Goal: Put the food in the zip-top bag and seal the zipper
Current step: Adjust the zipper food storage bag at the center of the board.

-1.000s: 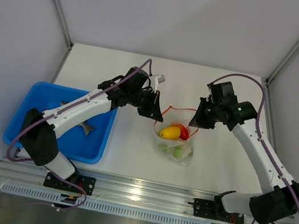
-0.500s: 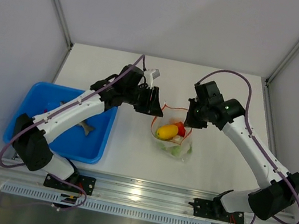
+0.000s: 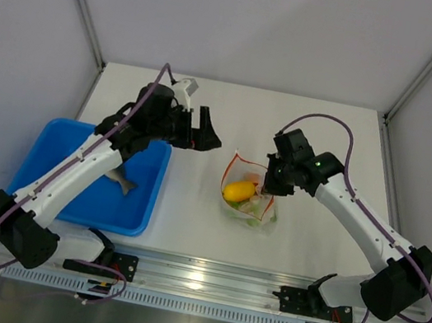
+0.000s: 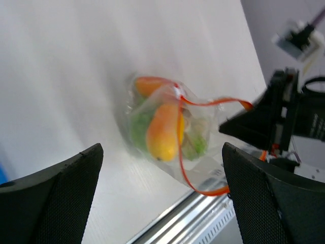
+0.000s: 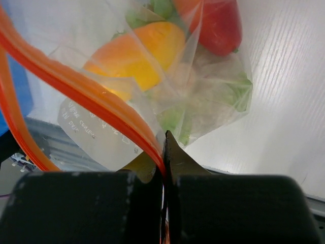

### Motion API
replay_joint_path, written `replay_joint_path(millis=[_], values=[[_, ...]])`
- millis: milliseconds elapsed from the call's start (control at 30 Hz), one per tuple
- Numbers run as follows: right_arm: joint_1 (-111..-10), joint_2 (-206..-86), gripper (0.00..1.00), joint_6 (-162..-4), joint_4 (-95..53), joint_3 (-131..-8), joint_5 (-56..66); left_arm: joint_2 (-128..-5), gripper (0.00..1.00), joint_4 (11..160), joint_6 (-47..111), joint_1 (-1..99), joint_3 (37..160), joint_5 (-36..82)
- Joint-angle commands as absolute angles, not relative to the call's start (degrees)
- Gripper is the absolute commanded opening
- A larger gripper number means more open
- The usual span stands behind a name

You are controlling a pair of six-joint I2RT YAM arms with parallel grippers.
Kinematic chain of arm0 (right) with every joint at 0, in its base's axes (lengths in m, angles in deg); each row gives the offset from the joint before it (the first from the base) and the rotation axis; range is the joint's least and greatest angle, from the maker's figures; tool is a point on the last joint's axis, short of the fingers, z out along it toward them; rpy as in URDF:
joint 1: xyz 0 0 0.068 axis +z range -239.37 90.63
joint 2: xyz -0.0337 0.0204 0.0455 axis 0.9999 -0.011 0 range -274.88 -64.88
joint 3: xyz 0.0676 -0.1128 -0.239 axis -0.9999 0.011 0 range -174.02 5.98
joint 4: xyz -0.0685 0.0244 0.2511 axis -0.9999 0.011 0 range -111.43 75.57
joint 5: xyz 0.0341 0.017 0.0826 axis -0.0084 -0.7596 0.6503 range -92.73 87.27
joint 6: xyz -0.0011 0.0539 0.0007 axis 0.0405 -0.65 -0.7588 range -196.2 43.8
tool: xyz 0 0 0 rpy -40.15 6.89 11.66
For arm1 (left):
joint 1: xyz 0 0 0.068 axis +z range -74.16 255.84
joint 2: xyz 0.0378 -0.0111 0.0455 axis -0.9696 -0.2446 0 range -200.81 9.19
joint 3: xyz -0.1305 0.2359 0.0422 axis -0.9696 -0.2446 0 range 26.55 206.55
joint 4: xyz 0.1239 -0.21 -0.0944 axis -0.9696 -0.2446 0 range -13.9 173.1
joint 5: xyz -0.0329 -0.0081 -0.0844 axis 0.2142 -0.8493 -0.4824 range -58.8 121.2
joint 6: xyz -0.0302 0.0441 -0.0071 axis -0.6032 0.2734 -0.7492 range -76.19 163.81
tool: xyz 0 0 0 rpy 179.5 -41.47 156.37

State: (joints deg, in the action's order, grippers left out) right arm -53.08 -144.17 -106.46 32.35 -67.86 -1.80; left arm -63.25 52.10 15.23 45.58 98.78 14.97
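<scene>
Mid-task on the worktop (image 3: 330, 131): my right gripper (image 5: 163, 148) is clamped tight on the zipper (image 5: 96, 104) at one edge of the bag (image 3: 251, 209), which lies near the middle with its mouth gaping. My left gripper (image 3: 207, 132) hangs spread wide and empty, off to the bag's left, between it and the tray (image 3: 42, 149). Through the clear plastic show a lemon (image 3: 240, 190), a red piece (image 5: 218, 28) and greens (image 5: 234, 91). One fish (image 3: 122, 182) lies in the tray, well apart from the bag. As I judge it, the filling is mostly done. The fish has yet to go in, and the zipper, looped open, is not yet sealed.
</scene>
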Motion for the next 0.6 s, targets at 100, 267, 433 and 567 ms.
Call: replay_joint_path(millis=[100, 267, 433, 567], values=[[-53.2, -143.6, 0.00, -105.6, 30.2, -68.1, -0.5, -59.5, 0.99, 45.1, 10.0, 53.8, 99.3, 21.2], [-53.3, -144.2, 0.00, -103.1, 30.0, -69.5, 1.3, -56.0, 0.99, 38.9, 3.8, 56.9, 96.8, 25.8], [-53.4, -142.5, 0.00, -100.6, 31.7, -68.4, 2.0, -56.0, 0.99, 32.2, -2.9, 62.3, 95.1, 23.6], [-53.5, -139.1, 0.00, -99.4, 30.6, -65.3, 4.1, -53.3, 0.99, 30.8, -5.1, 63.6, 95.1, 25.7]])
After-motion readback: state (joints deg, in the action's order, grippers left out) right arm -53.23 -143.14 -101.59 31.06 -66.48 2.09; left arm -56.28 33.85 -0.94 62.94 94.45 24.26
